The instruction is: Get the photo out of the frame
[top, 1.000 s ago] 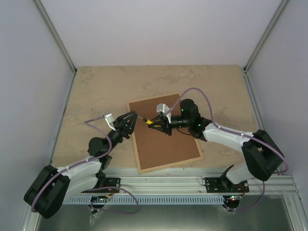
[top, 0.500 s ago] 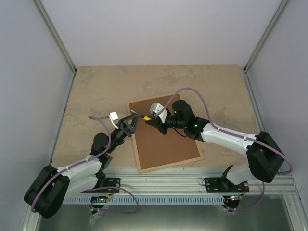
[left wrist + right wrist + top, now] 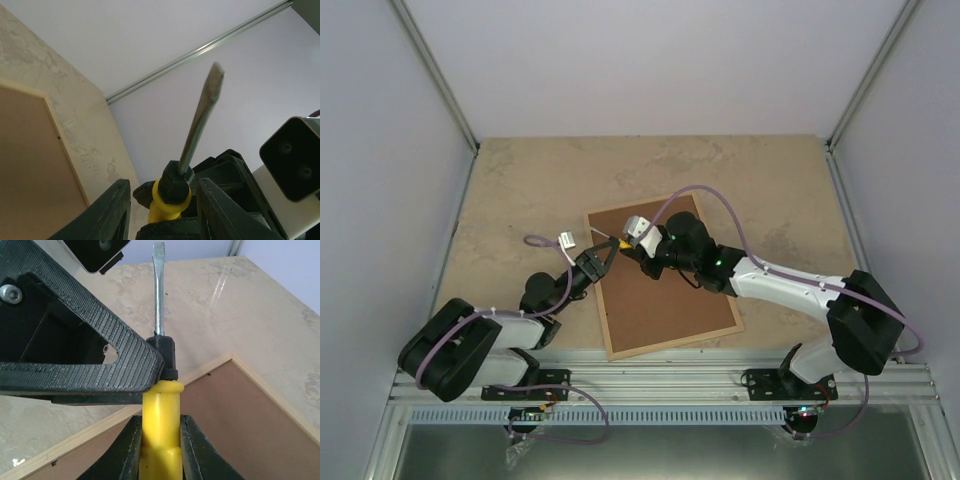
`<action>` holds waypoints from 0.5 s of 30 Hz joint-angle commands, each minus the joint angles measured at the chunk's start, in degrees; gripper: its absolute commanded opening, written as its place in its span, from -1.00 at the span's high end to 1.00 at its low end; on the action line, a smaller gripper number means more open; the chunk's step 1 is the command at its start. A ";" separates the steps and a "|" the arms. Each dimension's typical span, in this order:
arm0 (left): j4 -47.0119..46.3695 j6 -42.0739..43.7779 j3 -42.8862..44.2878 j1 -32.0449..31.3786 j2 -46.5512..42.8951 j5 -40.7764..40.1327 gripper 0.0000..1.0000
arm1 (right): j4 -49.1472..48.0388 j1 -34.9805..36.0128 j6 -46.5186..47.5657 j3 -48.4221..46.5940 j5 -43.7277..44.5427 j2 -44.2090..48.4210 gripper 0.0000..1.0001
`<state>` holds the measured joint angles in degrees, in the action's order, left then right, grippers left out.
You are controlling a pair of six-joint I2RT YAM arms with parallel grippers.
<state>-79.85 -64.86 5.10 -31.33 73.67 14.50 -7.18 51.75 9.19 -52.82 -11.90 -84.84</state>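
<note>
The frame (image 3: 603,306) of pale wood lies face down on the table, its brown backing board (image 3: 665,290) up. The photo is hidden under the board. My right gripper (image 3: 632,250) is shut on a yellow-handled screwdriver (image 3: 618,242) above the frame's far left corner. In the right wrist view the gripper (image 3: 161,440) clamps the yellow handle (image 3: 161,405), blade pointing away. My left gripper (image 3: 600,258) is open, one jaw on each side of the screwdriver's black collar (image 3: 176,184). One left finger (image 3: 90,365) lies against the collar. The left wrist view shows the gripper (image 3: 162,212) and the frame edge (image 3: 60,135).
The beige table (image 3: 540,180) is bounded by grey walls on three sides. An aluminium rail (image 3: 720,375) runs along the near edge by the arm bases. Purple cables loop above both arms.
My right gripper has carried the screwdriver left, toward the frame's far left corner. My left gripper has swung in to meet it and now straddles the collar.
</note>
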 commanded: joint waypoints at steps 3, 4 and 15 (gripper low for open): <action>-11.22 -3.01 1.06 0.12 3.17 1.15 0.44 | -0.63 0.77 1.13 -1.70 2.65 -1.17 0.99; -11.70 -3.07 1.25 0.05 3.60 1.33 0.52 | -0.60 0.82 1.25 -1.78 2.92 -1.40 0.99; -17.79 -6.69 1.25 0.09 7.99 1.14 1.00 | -3.82 1.08 1.71 0.71 1.37 -1.37 0.99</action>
<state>-86.50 -69.78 5.63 -31.22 80.38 15.29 -7.35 51.99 9.85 -53.12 -8.93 -86.11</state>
